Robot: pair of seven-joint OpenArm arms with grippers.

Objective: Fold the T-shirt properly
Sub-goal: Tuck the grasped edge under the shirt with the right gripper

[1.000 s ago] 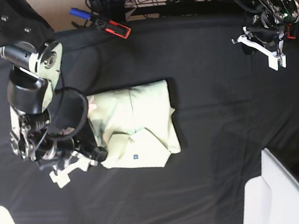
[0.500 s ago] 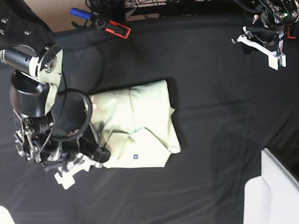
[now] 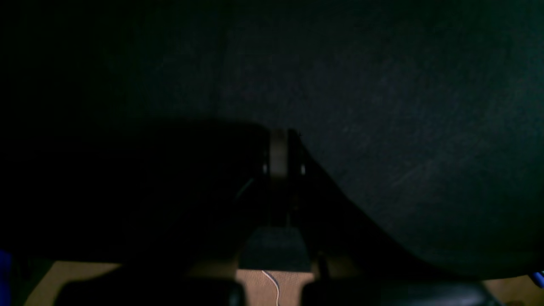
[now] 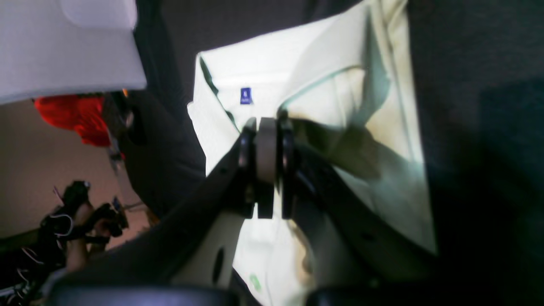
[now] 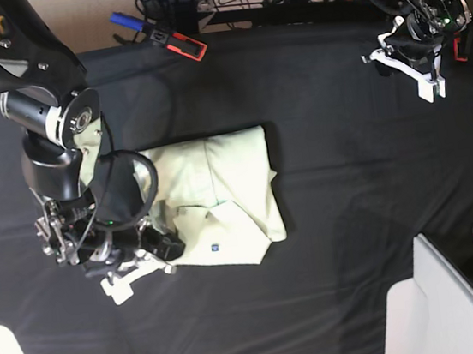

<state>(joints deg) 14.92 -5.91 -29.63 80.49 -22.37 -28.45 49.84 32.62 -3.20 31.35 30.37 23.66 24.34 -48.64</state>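
Since the earlier frame the right gripper point(image 5: 156, 258) has slid to the right and clamped its jaws together at the T-shirt's point(image 5: 222, 196) lower left corner. Whether cloth is pinched between them is unclear. The folded T-shirt lies mid-table, its long axis running front-back. The left gripper point(image 5: 418, 77), far from the T-shirt, stays closed and empty.
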